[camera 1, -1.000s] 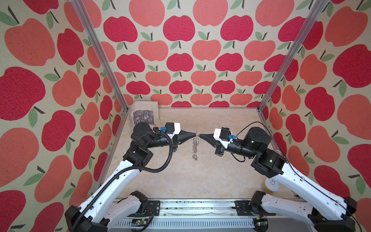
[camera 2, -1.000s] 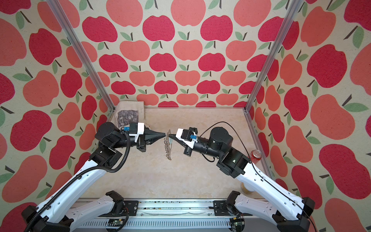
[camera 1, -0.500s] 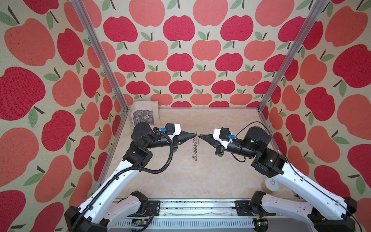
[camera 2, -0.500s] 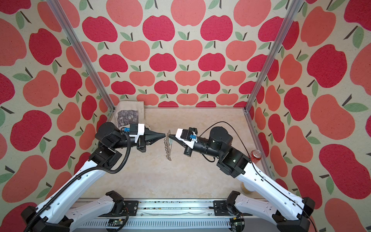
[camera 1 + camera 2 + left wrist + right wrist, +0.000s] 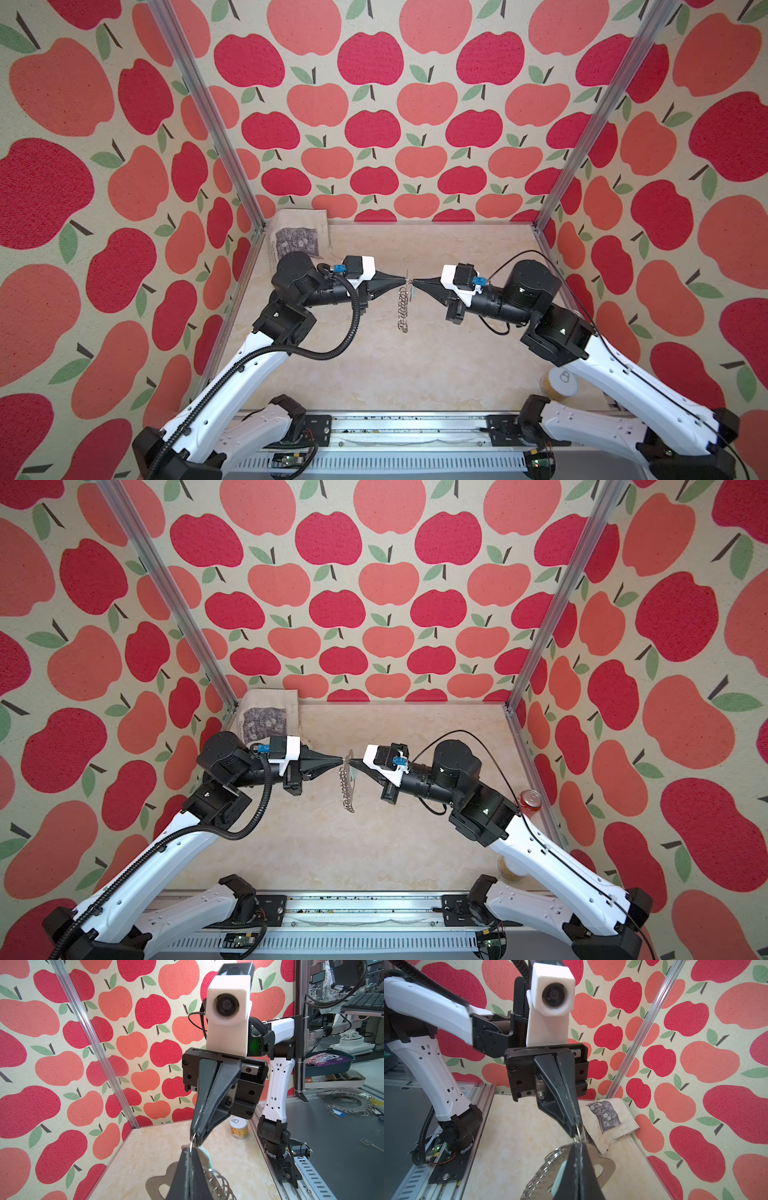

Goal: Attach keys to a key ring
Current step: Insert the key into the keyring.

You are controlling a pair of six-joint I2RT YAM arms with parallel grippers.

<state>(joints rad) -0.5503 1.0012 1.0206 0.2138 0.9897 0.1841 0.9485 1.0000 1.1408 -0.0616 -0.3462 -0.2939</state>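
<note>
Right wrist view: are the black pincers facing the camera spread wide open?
No, the left gripper's jaws are pressed together, pinching a thin wire ring at their tip.

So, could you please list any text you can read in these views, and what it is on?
Cloth bag: print beside the picture, too blurred.
Yellow can: label print too small.
Purple packet: white lettering, blurred.
Nothing can be quoted.

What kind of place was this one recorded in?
Most likely a robotics lab cell, not a home: a tabletop boxed in by apple-print walls on aluminium posts, two white arms mounted on a rail, and an office keyboard beyond the enclosure in the left wrist view.
</note>
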